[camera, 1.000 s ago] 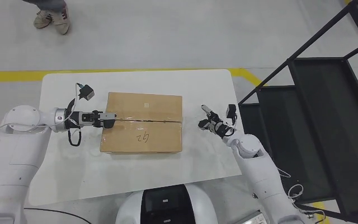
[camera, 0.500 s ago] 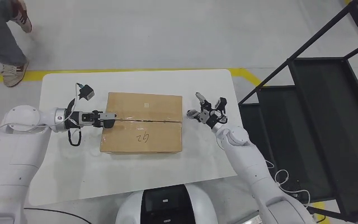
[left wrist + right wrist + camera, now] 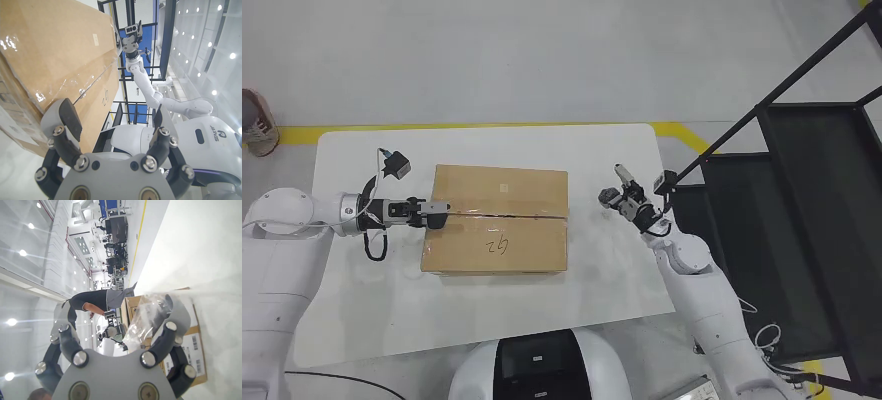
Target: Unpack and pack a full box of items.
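Note:
A closed cardboard box with a taped middle seam sits at the centre of the white table. My left gripper is at the box's left end, level with the seam. In the left wrist view this gripper is open, with one finger pad against the top edge of the box where the tape ends. My right gripper hovers just off the box's right end, apart from it. It is open, and a crumpled scrap of clear film clings to one finger.
A black metal stair frame stands close to the table's right edge, beside the right arm. A yellow floor line runs behind the table. Bare table surface lies in front of the box and to its right.
My right gripper swung in towards the box's right end, then drew back a little and turned. The left arm and the box stayed still.

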Available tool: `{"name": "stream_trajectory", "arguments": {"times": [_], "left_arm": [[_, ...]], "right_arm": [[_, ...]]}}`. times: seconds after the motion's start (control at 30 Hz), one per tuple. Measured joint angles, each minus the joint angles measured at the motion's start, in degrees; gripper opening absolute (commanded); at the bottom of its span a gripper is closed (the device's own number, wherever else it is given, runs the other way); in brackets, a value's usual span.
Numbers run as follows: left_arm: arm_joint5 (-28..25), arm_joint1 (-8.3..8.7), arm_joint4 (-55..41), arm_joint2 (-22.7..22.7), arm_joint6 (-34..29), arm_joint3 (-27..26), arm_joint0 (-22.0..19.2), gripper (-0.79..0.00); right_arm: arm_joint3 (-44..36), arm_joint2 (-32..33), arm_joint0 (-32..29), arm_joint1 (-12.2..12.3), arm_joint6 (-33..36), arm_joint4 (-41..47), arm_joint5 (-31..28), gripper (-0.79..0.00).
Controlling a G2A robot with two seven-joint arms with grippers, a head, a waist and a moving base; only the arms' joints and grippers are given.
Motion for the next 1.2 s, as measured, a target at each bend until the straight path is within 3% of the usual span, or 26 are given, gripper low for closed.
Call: {"name": "stream_trajectory", "arguments": {"times": [0.1,0.43,0.47,0.5,1.2], "left_arm": [[0.0,0.0,0.0,0.0,0.0,0.0,0.0,0.0],[0.0,0.0,0.0,0.0,0.0,0.0,0.0,0.0],[0.0,0.0,0.0,0.0,0.0,0.0,0.0,0.0],[0.0,0.0,0.0,0.0,0.0,0.0,0.0,0.0],[0.0,0.0,0.0,0.0,0.0,0.0,0.0,0.0]], "right_arm": [[-4.4,1.2,-2.8,0.4,-1.6,-3.2,-0.3,0.0],[-8.7,4.5,-5.5,0.9,-1.3,1.1,-1.9,0.0],[-9.1,4.3,-5.5,0.9,-0.6,1.4,-2.3,-0.308],[-9.4,4.0,-5.5,0.9,0.7,1.9,-2.9,-0.785],[-15.9,3.5,-9.4,1.7,3.3,-4.1,-7.4,-0.785]]}}
